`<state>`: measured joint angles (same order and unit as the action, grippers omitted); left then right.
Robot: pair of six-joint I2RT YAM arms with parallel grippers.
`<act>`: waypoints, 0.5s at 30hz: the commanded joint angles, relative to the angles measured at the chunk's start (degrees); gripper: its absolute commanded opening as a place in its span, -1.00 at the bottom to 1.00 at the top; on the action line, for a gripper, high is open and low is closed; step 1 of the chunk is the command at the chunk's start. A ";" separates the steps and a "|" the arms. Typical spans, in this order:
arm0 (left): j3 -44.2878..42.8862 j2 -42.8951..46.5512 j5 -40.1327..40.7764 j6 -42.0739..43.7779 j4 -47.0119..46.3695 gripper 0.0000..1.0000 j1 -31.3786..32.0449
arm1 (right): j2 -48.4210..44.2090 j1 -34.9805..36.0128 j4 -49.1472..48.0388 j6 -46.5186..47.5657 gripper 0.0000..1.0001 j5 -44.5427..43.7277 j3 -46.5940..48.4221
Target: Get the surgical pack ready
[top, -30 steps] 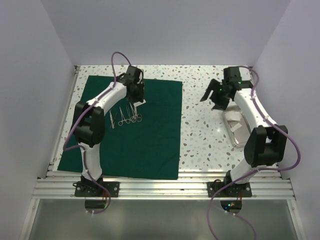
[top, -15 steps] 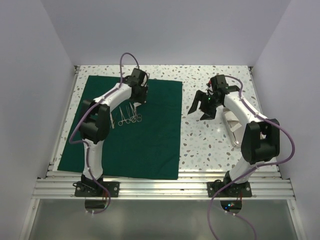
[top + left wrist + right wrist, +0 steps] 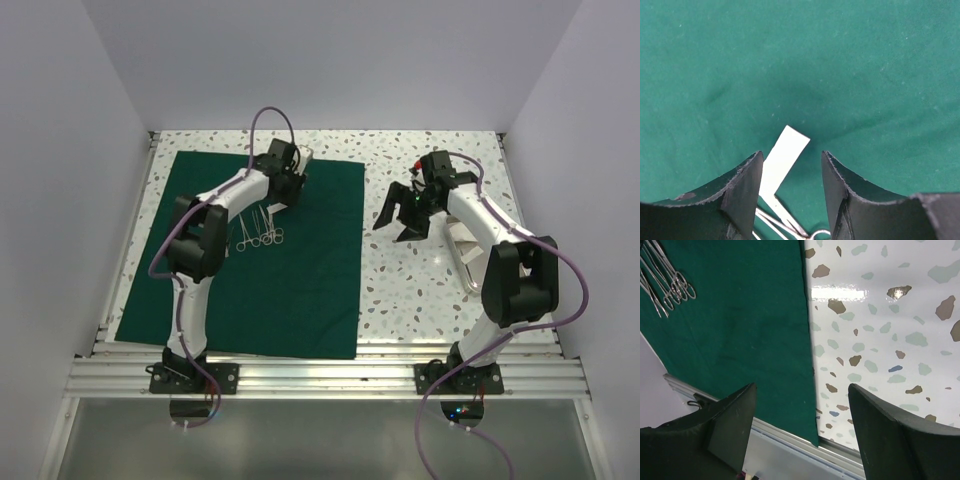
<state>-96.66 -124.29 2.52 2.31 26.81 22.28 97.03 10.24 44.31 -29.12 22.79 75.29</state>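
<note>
Speckled tabletop [image 3: 410, 285]; surgical pack [image 3: 300, 280] flat; tray [image 3: 464, 268] half hidden behind right arm [image 3: 480, 220].

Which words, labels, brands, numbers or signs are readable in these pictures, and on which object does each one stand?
None: no word, number, label or sign is readable in any view. The green cloth, the white strip lying on it, the steel instruments and the speckled table all look plain.
</note>
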 commanded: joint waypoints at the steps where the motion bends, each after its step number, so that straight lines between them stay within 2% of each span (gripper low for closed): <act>1: -0.72 -0.95 -1.20 2.79 -3.52 0.08 0.13 | -0.36 0.04 -0.63 1.09 0.56 1.91 -0.05; 15: 1.30 -1.83 -2.00 1.04 -3.34 0.04 -1.89 | 0.17 0.13 -1.07 0.65 0.56 2.18 -0.14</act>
<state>-96.33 -125.69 1.26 2.76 25.74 21.45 97.19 10.24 44.14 -28.88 23.59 75.26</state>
